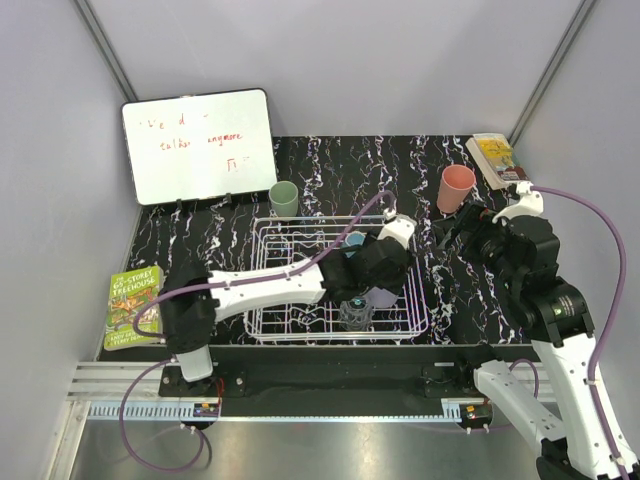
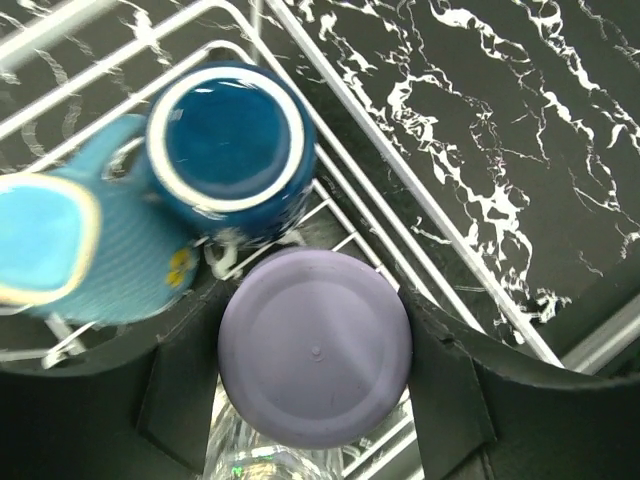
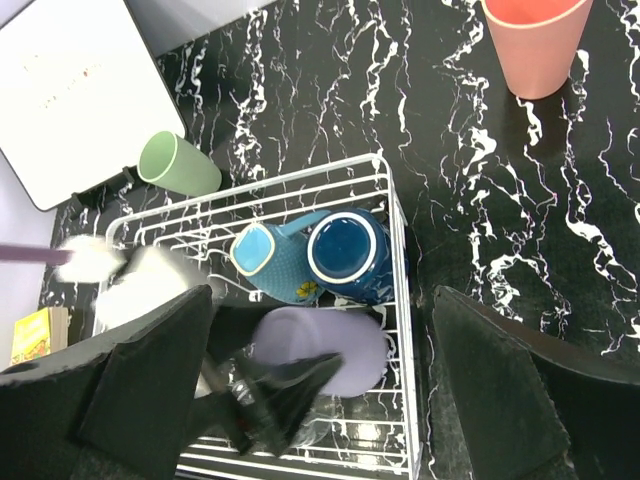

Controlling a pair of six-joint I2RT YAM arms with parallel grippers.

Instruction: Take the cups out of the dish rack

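Observation:
The white wire dish rack (image 1: 268,238) stands mid-table. In it are a lavender cup (image 2: 315,345), upside down, a dark blue cup (image 2: 230,150), a teal cup (image 2: 70,250) standing upside down, and a clear glass (image 2: 270,465). My left gripper (image 1: 383,285) is in the rack, its fingers (image 2: 455,400) pressed on both sides of the lavender cup. A pale green cup (image 1: 284,199) stands behind the rack and a salmon pink cup (image 1: 456,189) to its far right. My right gripper (image 1: 462,228) hovers right of the rack, open and empty.
A whiteboard (image 1: 198,145) leans at the back left. A green book (image 1: 135,307) lies at the left table edge and another book (image 1: 493,157) at the back right. Grey walls close in the table.

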